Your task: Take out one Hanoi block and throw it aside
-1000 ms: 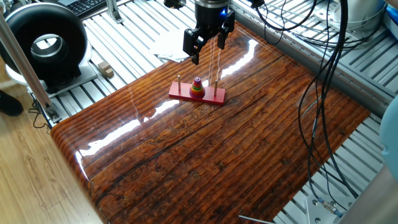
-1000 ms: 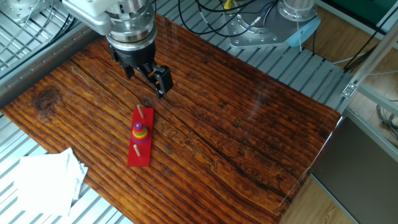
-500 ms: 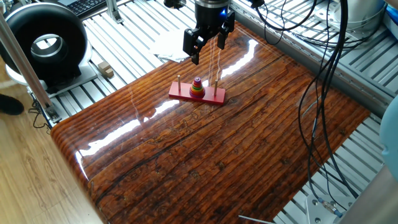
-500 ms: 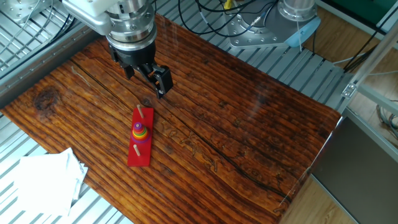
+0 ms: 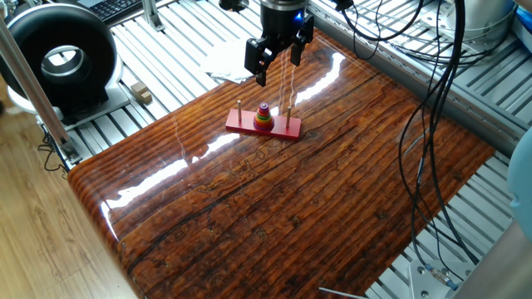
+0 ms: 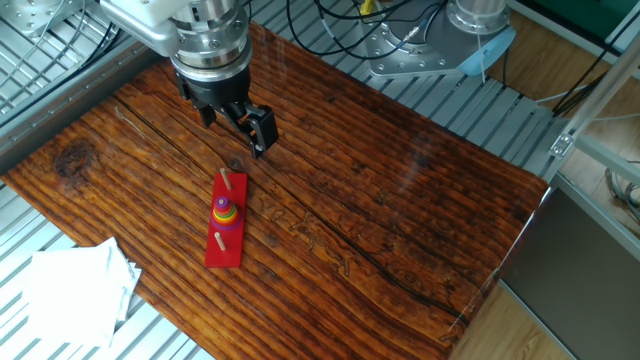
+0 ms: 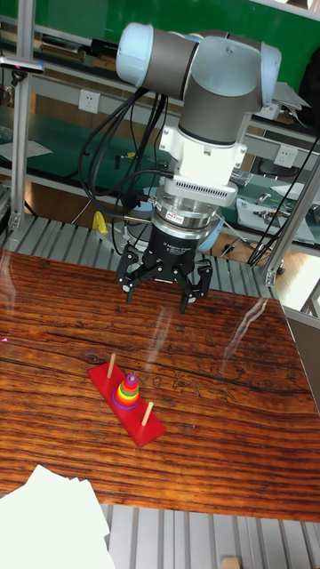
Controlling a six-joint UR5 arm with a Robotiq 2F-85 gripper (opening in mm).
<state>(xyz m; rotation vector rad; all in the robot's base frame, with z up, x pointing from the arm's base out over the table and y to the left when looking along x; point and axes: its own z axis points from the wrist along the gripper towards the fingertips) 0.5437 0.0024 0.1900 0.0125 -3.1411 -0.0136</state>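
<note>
The Hanoi block (image 5: 263,107) is the tiny purple disc on top of the multicoloured ring stack (image 6: 226,212), which sits on the middle peg of a red base (image 5: 249,124). A bare wooden peg stands at each end of the base. In the tall fixed view the purple block (image 7: 131,380) tops the stack too. My gripper (image 5: 277,65) (image 6: 235,125) (image 7: 160,292) hangs open above the table just beyond the stack, apart from it. Nothing is between its fingers.
White paper sheets (image 6: 70,295) (image 5: 229,60) lie off the table's edge near the base. A black ring-shaped device (image 5: 62,58) and a small wooden block (image 5: 141,93) sit on the slatted frame. Cables (image 5: 432,83) hang over the table's far right side.
The arm, gripper and ring stack have not moved. A dark shape on the floor at the left edge of one fixed view has gone out of view.
</note>
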